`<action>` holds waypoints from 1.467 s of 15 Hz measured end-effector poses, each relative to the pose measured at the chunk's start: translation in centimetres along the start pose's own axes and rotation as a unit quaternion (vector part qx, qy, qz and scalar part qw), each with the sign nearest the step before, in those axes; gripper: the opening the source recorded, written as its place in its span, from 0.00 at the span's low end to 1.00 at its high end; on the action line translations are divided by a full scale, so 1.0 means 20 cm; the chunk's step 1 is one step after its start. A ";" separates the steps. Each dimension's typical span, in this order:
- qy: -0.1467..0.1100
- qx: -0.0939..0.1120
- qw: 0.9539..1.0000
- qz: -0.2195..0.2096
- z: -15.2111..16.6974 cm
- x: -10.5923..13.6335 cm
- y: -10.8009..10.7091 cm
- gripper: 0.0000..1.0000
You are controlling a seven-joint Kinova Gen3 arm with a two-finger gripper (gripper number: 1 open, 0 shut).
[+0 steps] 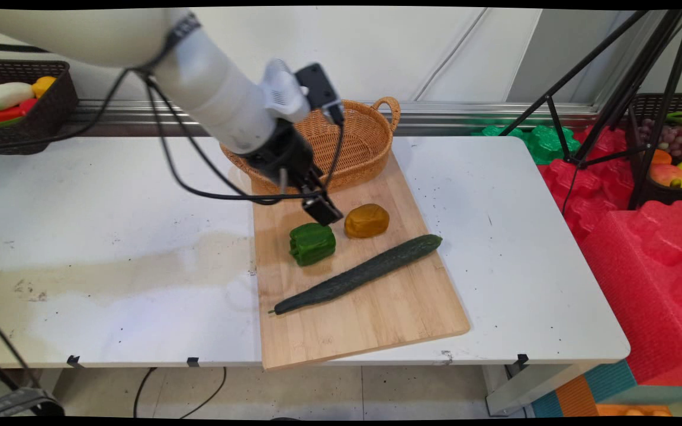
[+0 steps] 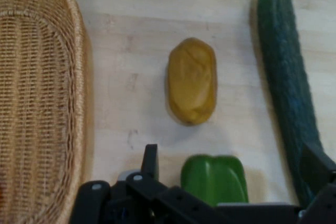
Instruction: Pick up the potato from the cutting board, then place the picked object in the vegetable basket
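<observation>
My gripper (image 1: 321, 210) hangs open well above the back edge of a green bell pepper (image 1: 312, 243) on a wooden cutting board (image 1: 376, 307). In the hand view the green bell pepper (image 2: 214, 178) lies between the spread fingers (image 2: 150, 160) of the gripper (image 2: 231, 156), and nothing is held. A brown potato (image 1: 366, 220) sits right of the pepper, and this potato (image 2: 192, 81) shows just beyond the fingertips. A long dark cucumber (image 1: 357, 273) lies diagonally across the board; in the hand view the cucumber (image 2: 286, 77) runs along the right.
A wicker basket (image 1: 364, 142) stands at the board's far end; the basket (image 2: 37, 103) fills the hand view's left. A dark crate of produce (image 1: 21, 100) is at the back left. Tripod legs (image 1: 607, 100), red foam blocks (image 1: 643, 248) and a fruit crate (image 1: 675, 148) are off the table's right.
</observation>
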 end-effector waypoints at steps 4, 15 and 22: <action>-0.014 0.005 1.000 -0.004 0.21 0.07 -0.02 1.00; -0.036 0.008 0.999 -0.010 0.65 0.17 -0.05 1.00; -0.042 0.008 0.999 -0.015 0.77 0.18 -0.04 0.00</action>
